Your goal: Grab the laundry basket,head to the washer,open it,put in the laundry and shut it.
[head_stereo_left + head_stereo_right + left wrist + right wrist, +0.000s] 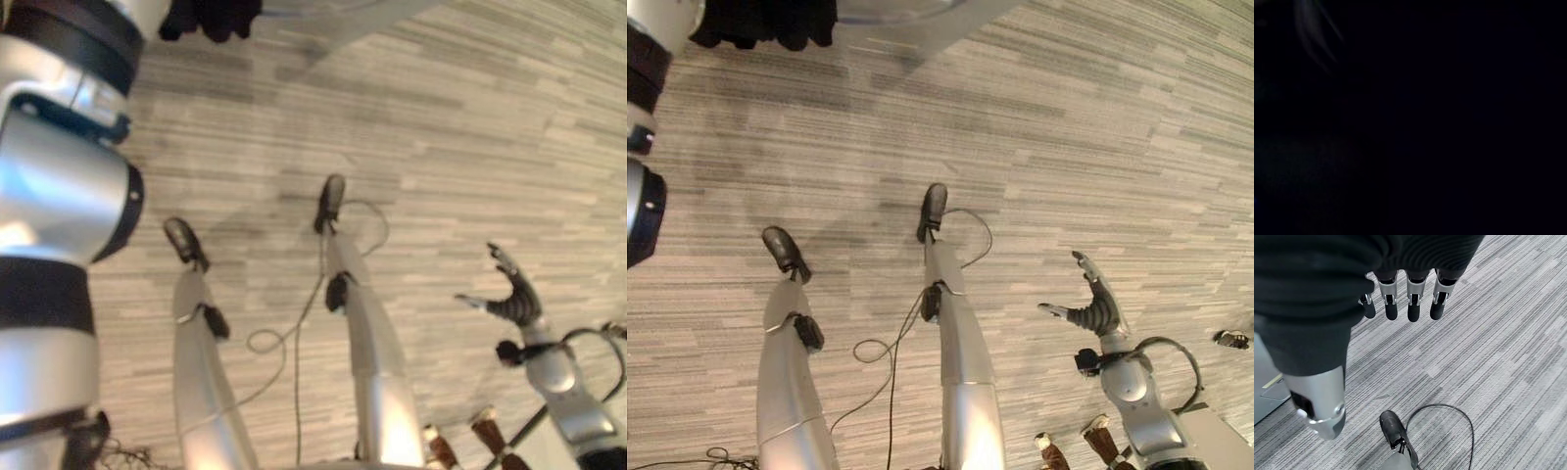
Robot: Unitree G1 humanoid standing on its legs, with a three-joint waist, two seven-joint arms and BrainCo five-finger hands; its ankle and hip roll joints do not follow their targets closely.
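The left hand (211,18) was seen at the top, seemingly plunged into a dark opening; whether its fingers were released or clenched could not be told. The right hand (1095,305) was held relaxed, grasping nothing, over striped carpet (1097,127).

The place looks like an office or a lab room rather than a home. The floor (1097,147) is covered wall to wall in flat commercial carpet with fine grey and beige stripes. At the lower left of the right wrist view, a pale grey panel (1266,391) meets the carpet.
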